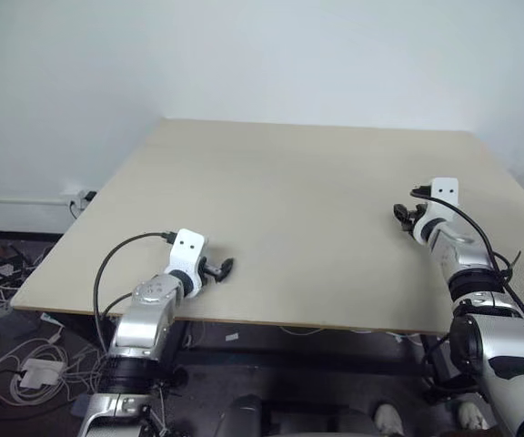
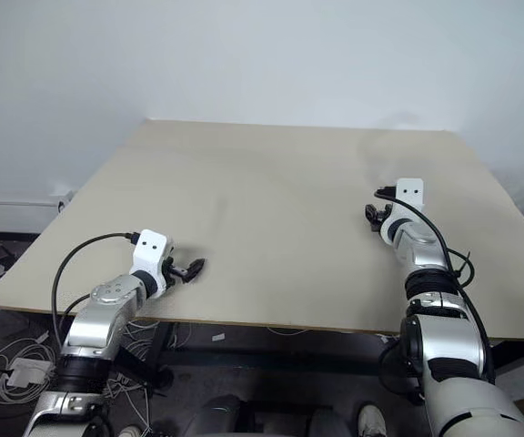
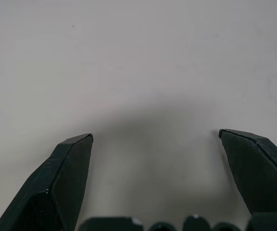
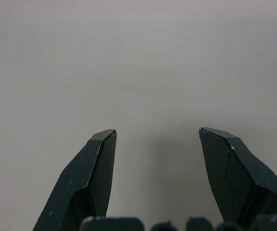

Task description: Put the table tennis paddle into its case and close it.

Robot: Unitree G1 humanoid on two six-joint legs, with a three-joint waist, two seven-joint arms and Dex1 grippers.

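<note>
Both arms hang over the bare beige table (image 1: pixel 298 209), the left gripper (image 1: pixel 222 268) near its front left edge with jaws spread wide on nothing, the right gripper (image 1: pixel 402 217) toward the right edge, its jaws also apart and empty. I can't spot the paddle or its case anywhere on the tabletop. Going by what such things are, I'd expect a light, floppy pouch best pinched at its rim, and a stiff paddle taken by the handle.

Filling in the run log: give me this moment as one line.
left hand: open, empty, over table near edge | right hand: open, empty, over table's right side | paddle, case: not on table
</note>
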